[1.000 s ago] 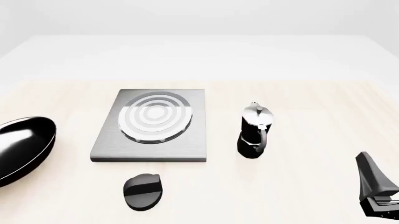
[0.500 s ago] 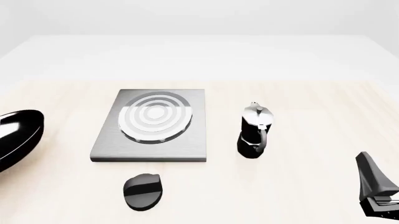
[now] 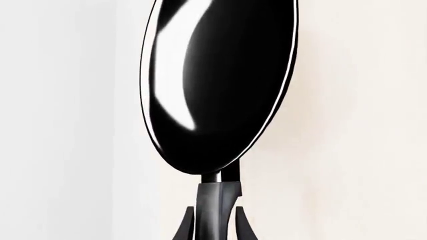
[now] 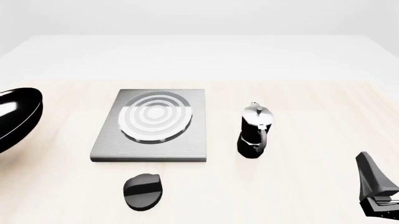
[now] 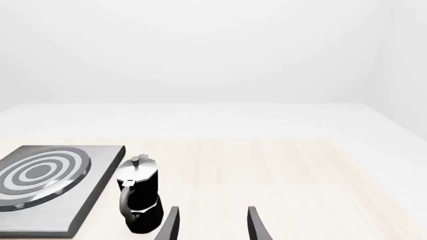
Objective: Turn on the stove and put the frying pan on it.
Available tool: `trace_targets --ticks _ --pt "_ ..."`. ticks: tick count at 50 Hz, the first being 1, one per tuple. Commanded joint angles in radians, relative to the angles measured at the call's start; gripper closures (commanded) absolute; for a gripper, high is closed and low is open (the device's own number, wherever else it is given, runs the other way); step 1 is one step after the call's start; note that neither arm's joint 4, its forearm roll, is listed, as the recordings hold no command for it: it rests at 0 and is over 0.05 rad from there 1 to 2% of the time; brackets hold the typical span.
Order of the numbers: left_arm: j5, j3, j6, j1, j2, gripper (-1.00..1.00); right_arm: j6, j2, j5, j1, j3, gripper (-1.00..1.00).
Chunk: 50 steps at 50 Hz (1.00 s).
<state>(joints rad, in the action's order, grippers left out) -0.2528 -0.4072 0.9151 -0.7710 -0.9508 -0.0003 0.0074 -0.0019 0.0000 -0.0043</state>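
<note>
Black frying pan hangs tilted, handle clamped in left fingers; right fingers spread, low.

I see the shiny black frying pan tipped up at the tabletop's left edge; the grey stove lies flat mid-table, its black knob near the front edge.

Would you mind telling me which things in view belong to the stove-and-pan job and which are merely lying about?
Part of the job:
- frying pan, held by its handle in the left gripper
- stove, burner bare
- black oval knob, in front of the stove
- right gripper, open and empty

Just lying about:
- moka pot, standing right of the stove
</note>
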Motion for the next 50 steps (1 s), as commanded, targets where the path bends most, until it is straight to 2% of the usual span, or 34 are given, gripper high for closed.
trace_targets --ticks 1,16,19,50 --pt "-0.045 -0.028 -0.012 0.054 0.071 1.00 0.000 0.000 0.000 0.000 0.000 -1.00" --pt "-0.123 -0.071 -0.047 0.145 0.125 1.00 0.000 0.000 0.000 0.000 0.000 -1.00" --pt "-0.121 -0.060 -0.030 0.160 0.144 1.00 0.000 0.000 0.000 0.000 0.000 -1.00" --pt "-0.149 -0.113 -0.027 0.284 0.140 1.00 -0.001 0.000 0.000 0.000 0.000 -1.00"
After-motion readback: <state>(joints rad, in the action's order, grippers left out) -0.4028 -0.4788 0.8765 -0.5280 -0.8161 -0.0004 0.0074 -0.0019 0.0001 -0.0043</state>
